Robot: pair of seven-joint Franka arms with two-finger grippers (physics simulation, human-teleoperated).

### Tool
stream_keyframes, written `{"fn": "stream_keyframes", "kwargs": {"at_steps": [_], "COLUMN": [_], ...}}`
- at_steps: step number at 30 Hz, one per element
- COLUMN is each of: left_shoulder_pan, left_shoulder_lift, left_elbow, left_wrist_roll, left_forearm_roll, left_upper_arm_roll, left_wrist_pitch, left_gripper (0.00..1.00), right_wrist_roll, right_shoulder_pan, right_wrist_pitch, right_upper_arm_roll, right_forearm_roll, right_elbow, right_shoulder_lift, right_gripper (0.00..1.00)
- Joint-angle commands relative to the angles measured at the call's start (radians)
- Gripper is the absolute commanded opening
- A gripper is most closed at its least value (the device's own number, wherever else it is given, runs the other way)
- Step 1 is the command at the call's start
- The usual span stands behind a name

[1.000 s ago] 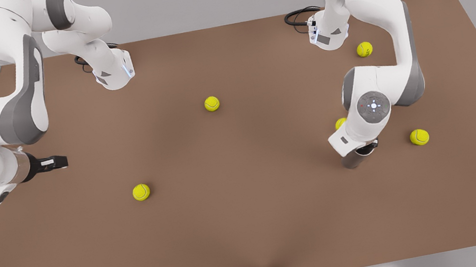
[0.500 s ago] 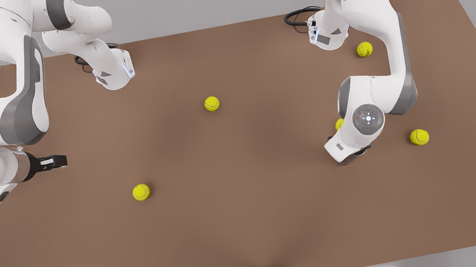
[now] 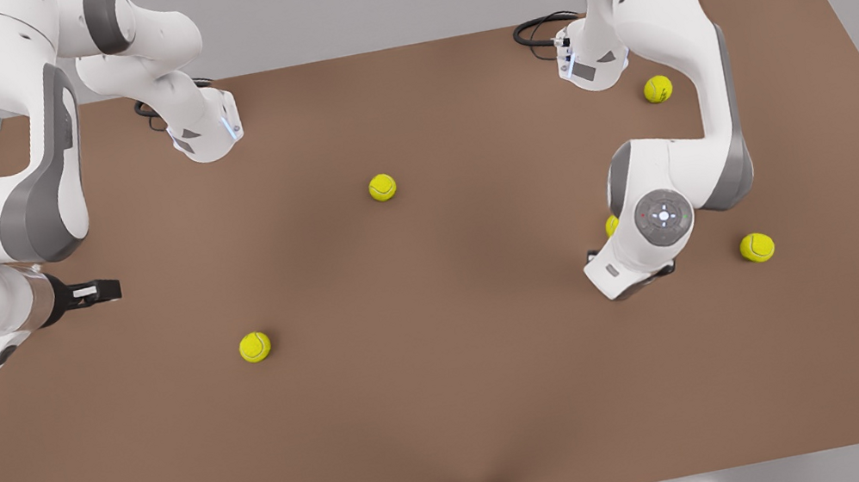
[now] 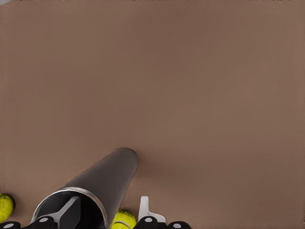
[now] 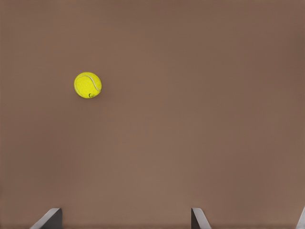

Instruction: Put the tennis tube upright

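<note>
On the front view's left: right end effector (image 3: 98,291) hovering above the desk (image 3: 458,411), waiting. Spread wide in its wrist view (image 5: 125,212), holding nothing, with a lone tennis ball (image 5: 87,85) on the bare surface below.

Across the middle: two balls (image 3: 255,346) (image 3: 382,187) lying loose, that one included, well apart, no part of the job.

On the front view's right: left arm folded down low over the tennis tube (image 4: 107,174), near three other balls (image 3: 612,224) (image 3: 657,88) (image 3: 757,247). Seen from the left wrist, tube standing on its far end on the desk, dark open mouth and thin rim facing up at the camera; judged upright or very nearly so, hence task largely done. Left end effector (image 4: 106,206) about half open, straddling the tube's wall at the rim: one finger (image 4: 66,211) inside the mouth, the other (image 4: 143,207) outside, a gap visible between it and the wall. No firm clamp apparent.

Left to do, by judgement: clear the inner finger straight up out of the mouth without tipping the tube.
</note>
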Motion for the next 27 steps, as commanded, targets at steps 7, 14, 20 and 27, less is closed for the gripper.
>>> {"fn": "stream_keyframes", "kwargs": {"at_steps": [7, 14, 20, 27], "left_shoulder_pan": [0.031, 0.061, 0.061, 0.059], "left_shoulder_lift": [0.003, -0.005, -0.008, -0.01], "left_elbow": [0.017, 0.016, 0.016, 0.016], "left_wrist_roll": [0.013, 0.038, 0.036, 0.033], "left_forearm_roll": [0.003, 0.001, 0.001, -0.005], "left_upper_arm_roll": [0.005, 0.005, 0.005, 0.005], "left_wrist_pitch": [-0.057, -0.109, -0.137, -0.139], "left_gripper": [0.75, 0.75, 0.75, 0.76], "right_wrist_roll": [0.0, 0.0, 0.0, 0.0], "right_shoulder_pan": [0.0, 0.0, 0.002, 0.003], "right_wrist_pitch": [-0.002, -0.011, -0.014, -0.016], "right_upper_arm_roll": [-0.001, -0.001, -0.001, -0.001], "right_forearm_roll": [-0.001, -0.001, -0.002, -0.002], "right_elbow": [0.0, 0.0, 0.0, 0.002], "right_shoulder_lift": [-0.001, -0.003, -0.003, -0.003], "right_gripper": [1.0, 1.0, 1.0, 1.0]}}
